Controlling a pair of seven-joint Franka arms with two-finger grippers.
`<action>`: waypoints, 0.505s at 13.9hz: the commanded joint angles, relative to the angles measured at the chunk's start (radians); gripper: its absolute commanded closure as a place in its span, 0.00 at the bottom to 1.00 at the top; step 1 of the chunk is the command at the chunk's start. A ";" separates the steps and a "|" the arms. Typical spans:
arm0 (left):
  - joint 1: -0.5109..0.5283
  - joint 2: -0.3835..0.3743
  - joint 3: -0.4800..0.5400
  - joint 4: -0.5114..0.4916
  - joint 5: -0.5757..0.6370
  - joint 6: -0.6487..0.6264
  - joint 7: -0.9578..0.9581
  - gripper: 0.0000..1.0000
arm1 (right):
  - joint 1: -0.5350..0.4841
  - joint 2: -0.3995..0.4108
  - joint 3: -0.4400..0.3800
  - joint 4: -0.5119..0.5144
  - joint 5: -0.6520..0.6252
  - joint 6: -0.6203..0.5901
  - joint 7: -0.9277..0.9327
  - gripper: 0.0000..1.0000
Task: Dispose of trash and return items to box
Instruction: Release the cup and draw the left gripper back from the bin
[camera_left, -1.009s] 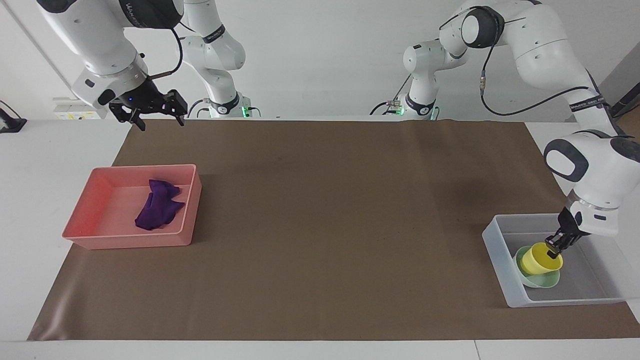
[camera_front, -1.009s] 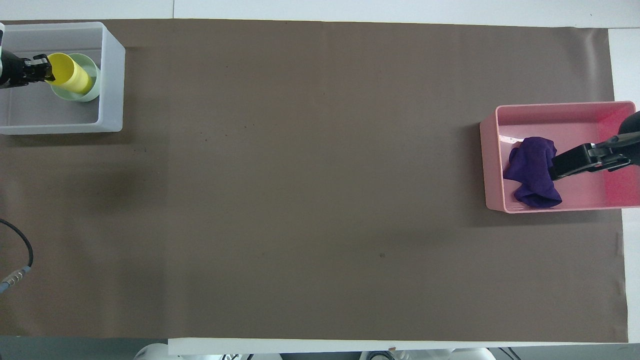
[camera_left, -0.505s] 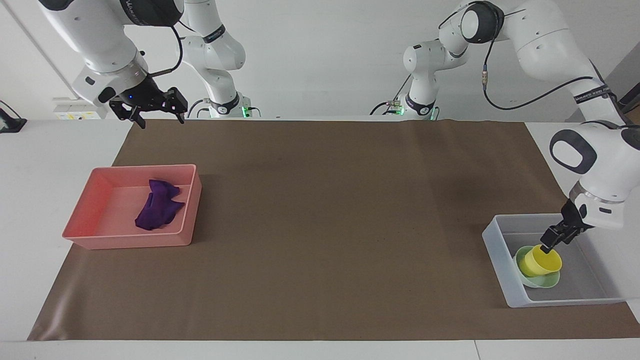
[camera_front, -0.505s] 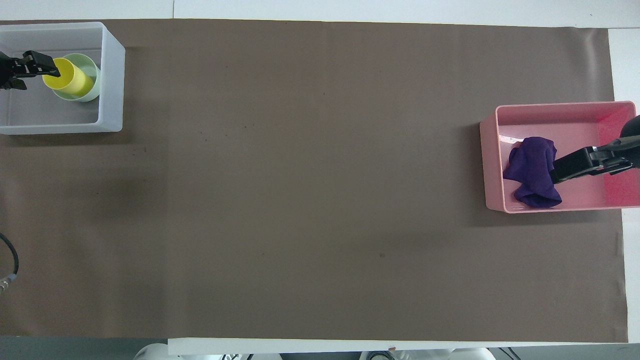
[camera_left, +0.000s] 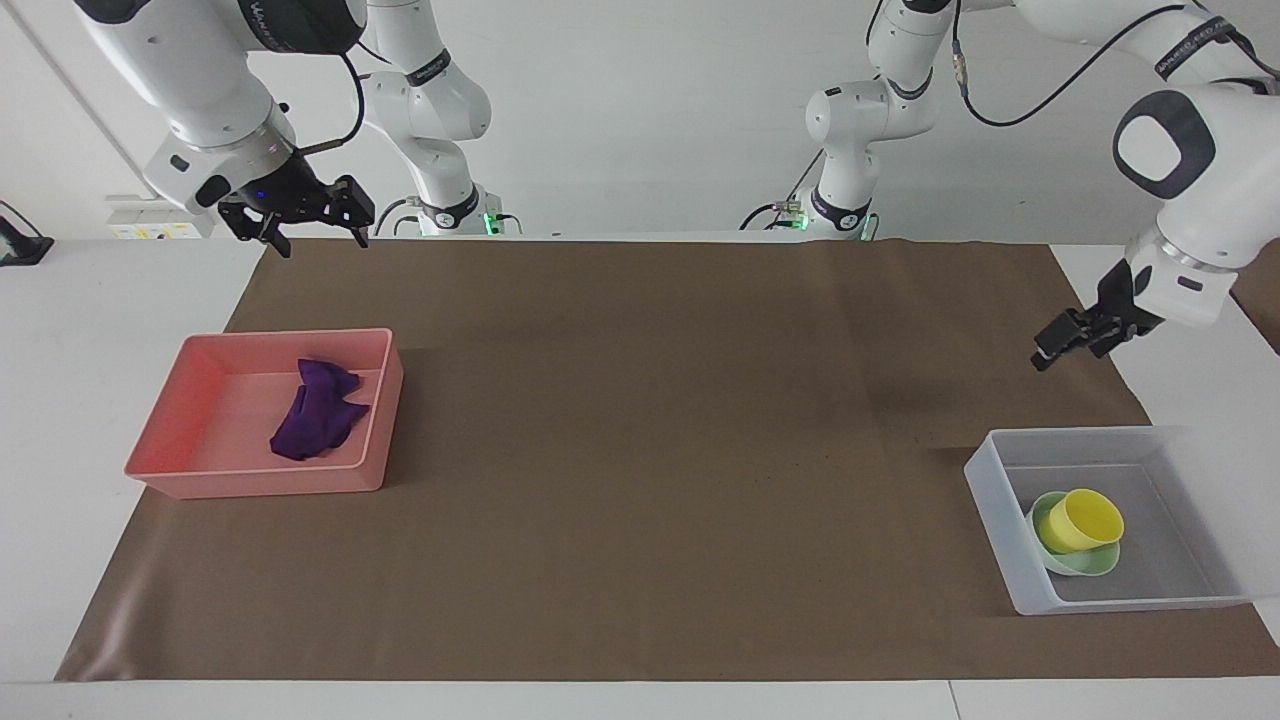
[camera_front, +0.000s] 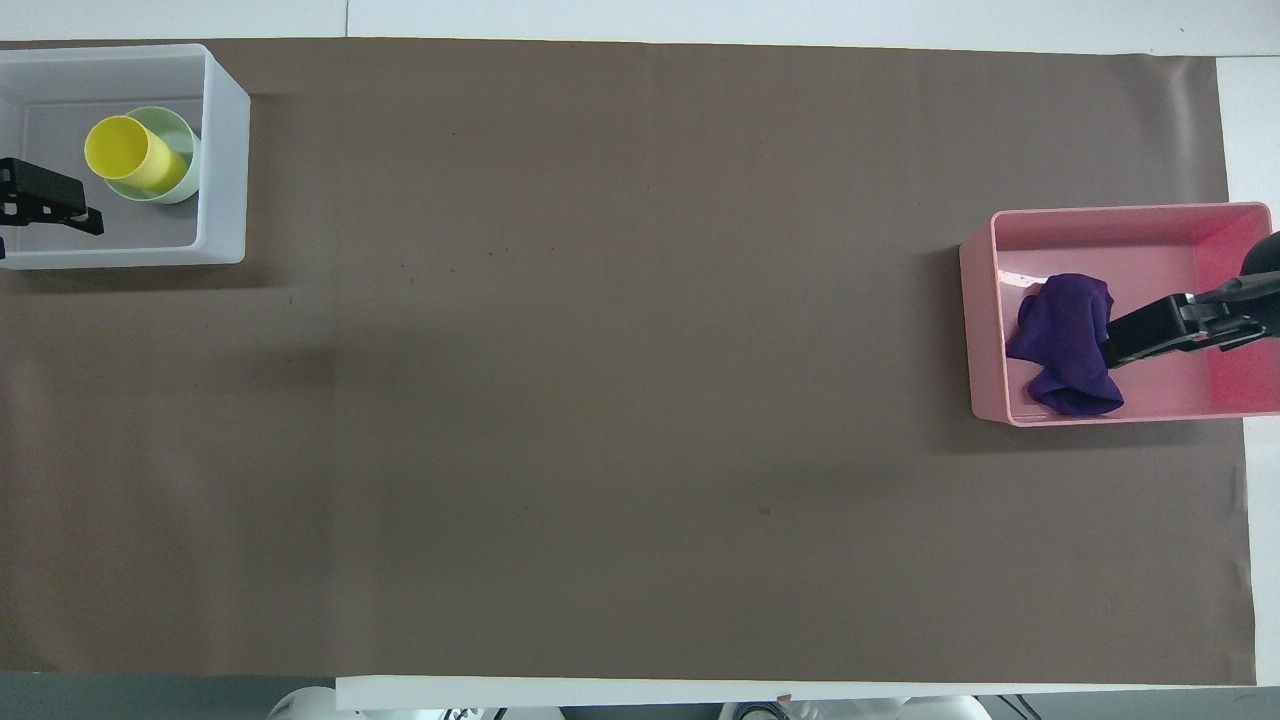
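A: Where's everything?
B: Yellow cup (camera_left: 1080, 520) nested in green bowl (camera_left: 1078, 562) inside grey bin (camera_left: 990, 520); purple wad (camera_left: 316, 420) in pink tray (camera_left: 170, 470).
A: Grippers?
B: Left gripper (camera_left: 1062, 343) raised near the bin, empty, open. Right gripper (camera_left: 312, 238) raised near the tray, spread, empty.

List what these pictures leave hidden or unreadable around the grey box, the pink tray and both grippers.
- Mint-green bowl: its inside is hidden in both views by the yellow cup standing in it.
- Purple wad: one edge is covered in the overhead view by the raised right gripper.
- Left gripper: cut by the frame edge in the overhead view.
- Grey box: its corner runs off the overhead frame.
- Pink tray: its end is cut by the overhead edge.
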 joint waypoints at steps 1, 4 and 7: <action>-0.062 -0.054 0.006 0.006 0.047 -0.118 0.026 0.00 | -0.012 -0.024 0.005 -0.030 0.002 0.031 -0.006 0.00; -0.111 -0.041 0.004 0.082 0.056 -0.122 0.031 0.00 | -0.009 -0.024 0.005 -0.032 -0.003 0.046 -0.007 0.00; -0.110 -0.010 0.006 0.125 0.058 -0.107 0.031 0.00 | -0.009 -0.024 0.005 -0.039 -0.004 0.082 -0.004 0.00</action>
